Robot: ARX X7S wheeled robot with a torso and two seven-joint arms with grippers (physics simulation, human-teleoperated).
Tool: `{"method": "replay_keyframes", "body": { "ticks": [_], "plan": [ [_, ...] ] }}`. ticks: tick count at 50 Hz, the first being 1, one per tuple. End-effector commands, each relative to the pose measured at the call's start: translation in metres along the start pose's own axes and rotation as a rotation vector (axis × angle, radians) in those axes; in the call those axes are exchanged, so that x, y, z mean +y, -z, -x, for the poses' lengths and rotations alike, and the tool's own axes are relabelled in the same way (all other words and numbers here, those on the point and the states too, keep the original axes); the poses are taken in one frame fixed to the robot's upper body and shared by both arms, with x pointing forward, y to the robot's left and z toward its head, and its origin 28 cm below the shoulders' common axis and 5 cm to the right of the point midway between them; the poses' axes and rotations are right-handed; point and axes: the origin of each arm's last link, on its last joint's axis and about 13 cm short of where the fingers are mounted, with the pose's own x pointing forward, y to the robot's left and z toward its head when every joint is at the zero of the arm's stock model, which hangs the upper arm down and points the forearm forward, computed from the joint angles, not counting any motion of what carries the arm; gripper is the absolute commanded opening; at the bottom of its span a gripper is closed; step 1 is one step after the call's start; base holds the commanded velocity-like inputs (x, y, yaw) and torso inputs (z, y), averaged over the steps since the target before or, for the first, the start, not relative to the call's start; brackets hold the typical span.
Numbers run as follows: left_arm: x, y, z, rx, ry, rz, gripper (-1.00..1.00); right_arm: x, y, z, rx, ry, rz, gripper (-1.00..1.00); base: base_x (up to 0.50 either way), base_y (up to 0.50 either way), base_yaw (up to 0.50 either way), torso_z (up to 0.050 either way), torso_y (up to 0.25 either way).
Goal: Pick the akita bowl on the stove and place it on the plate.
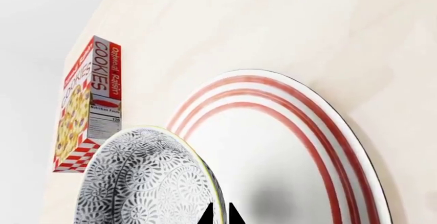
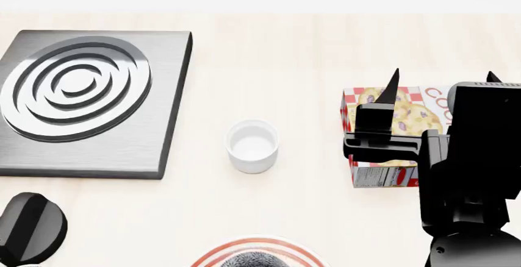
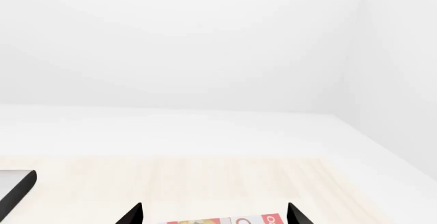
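Observation:
The akita bowl (image 1: 147,180), white with a grey-black floral pattern, is at the plate (image 1: 287,152), a large white plate with red rings. My left gripper (image 1: 222,215) is shut on the bowl's rim, which runs between the two black fingertips. In the head view only the bowl's top (image 2: 254,259) and the plate's ringed rim (image 2: 213,256) show at the bottom edge. I cannot tell whether the bowl touches the plate. The stove (image 2: 89,99) stands at the far left with nothing on its burner. My right gripper (image 2: 443,77) hangs open over the cookie box, holding nothing.
A plain white cup (image 2: 252,145) stands mid-table between stove and cookie box (image 2: 382,136). The box also shows beside the bowl (image 1: 89,106) and between the right fingertips (image 3: 225,220). A black knob (image 2: 28,227) sits in front of the stove. The stove's corner (image 3: 17,188) shows too.

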Motion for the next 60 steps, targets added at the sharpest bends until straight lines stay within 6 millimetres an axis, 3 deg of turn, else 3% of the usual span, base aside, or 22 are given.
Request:
{"method": "replay_keyframes", "body": {
  "ticks": [1, 24, 25, 60],
  "plan": [
    [0.005, -0.0038, -0.0018, -0.018, -0.03, -0.005, -1.0, -0.0007, -0.0003, -0.0002, 0.0, 0.005, -0.006, 1.0, 0.0, 0.0, 0.0, 0.0, 0.0],
    [-0.0007, -0.0039, -0.0044, -0.015, -0.033, -0.002, -1.0, -0.0007, -0.0003, -0.0002, -0.001, 0.006, -0.007, 1.0, 0.0, 0.0, 0.0, 0.0, 0.0],
    [-0.0012, -0.0038, -0.0047, -0.015, -0.032, -0.001, 1.0, -0.0007, -0.0003, -0.0002, -0.001, 0.006, -0.006, 1.0, 0.0, 0.0, 0.0, 0.0, 0.0],
    [0.0016, -0.0122, -0.0104, -0.08, -0.129, 0.062, 1.0, -0.0007, -0.0003, -0.0002, 0.0, 0.006, -0.006, 1.0, 0.0, 0.0, 0.0, 0.0, 0.0]
  ]
}}
